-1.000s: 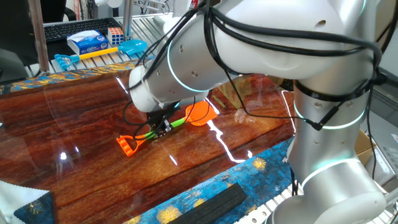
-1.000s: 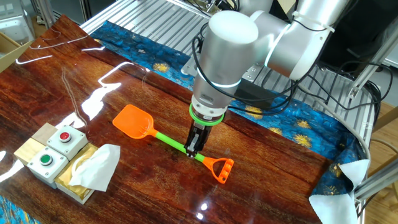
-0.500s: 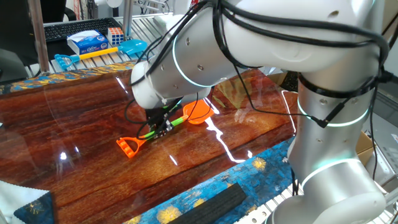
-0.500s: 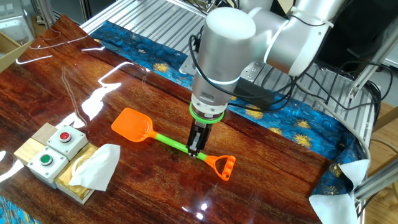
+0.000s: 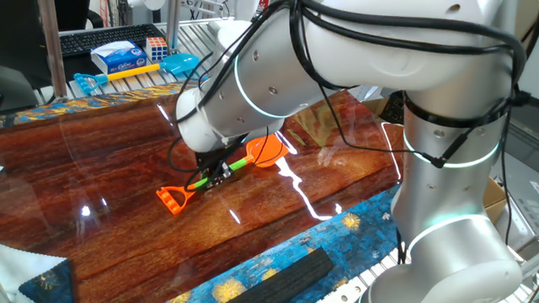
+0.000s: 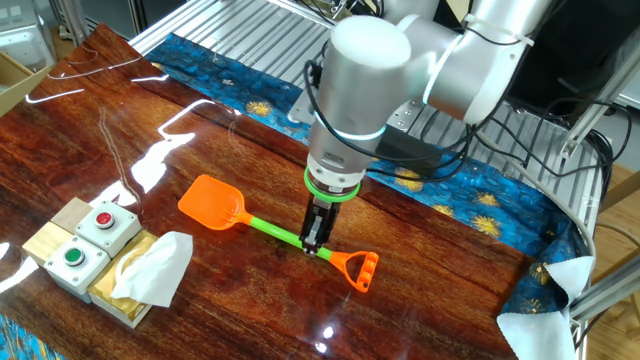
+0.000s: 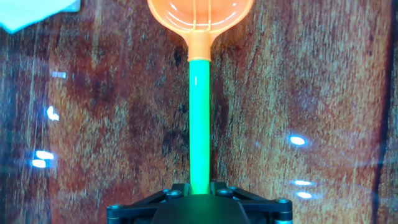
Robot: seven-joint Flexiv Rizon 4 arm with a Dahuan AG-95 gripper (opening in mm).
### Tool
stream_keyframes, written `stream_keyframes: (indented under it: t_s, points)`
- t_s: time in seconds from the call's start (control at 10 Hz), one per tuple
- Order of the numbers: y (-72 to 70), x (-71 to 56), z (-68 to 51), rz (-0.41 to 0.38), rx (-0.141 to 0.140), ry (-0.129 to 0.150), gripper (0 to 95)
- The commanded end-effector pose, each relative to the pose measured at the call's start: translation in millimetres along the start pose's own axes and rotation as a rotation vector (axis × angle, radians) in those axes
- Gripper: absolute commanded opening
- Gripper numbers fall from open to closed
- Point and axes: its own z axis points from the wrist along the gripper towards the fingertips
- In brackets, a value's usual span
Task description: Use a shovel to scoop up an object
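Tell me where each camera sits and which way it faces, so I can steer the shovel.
One fixed view: raised above the table beside the arm's base, looking down; the arm's body fills the frame, gripper on the shovel.
The other fixed view: high, across the table from the base, looking down; shows arm, shovel, white wrapper lump, button box.
Hand view: on the hand, looking along the green shaft to the orange blade; only the gripper's dark body shows.
All three share the shovel.

Arm bent low over the table, wrist vertical, hand (image 6: 315, 243) pointing straight down, fingers closed on the shovel's green shaft.
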Motion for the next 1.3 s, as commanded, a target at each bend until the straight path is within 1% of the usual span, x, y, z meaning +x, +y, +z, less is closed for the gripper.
stream_keyframes:
  t_s: [0.1,0.3,0.4,0.8,1.0,1.1,1.3]
  points:
    - [-1.2,-0.2,-2.9,-0.047,-0.007,-0.001,0.0]
    - [-0.7,0.8,-7.4,-0.069,-0.008,0.002,0.0]
    - [-0.1,1.6,-12.3,-0.068,-0.010,0.010,0.0]
    - [1.3,4.0,-30.2,-0.061,-0.008,0.013,0.0]
    - [2.0,5.7,-38.8,-0.060,-0.005,0.029,0.0]
    - [3.2,6.6,-40.5,-0.055,0.001,0.032,0.0]
    - [11.2,13.4,-51.1,-0.033,0.018,0.034,0.0]
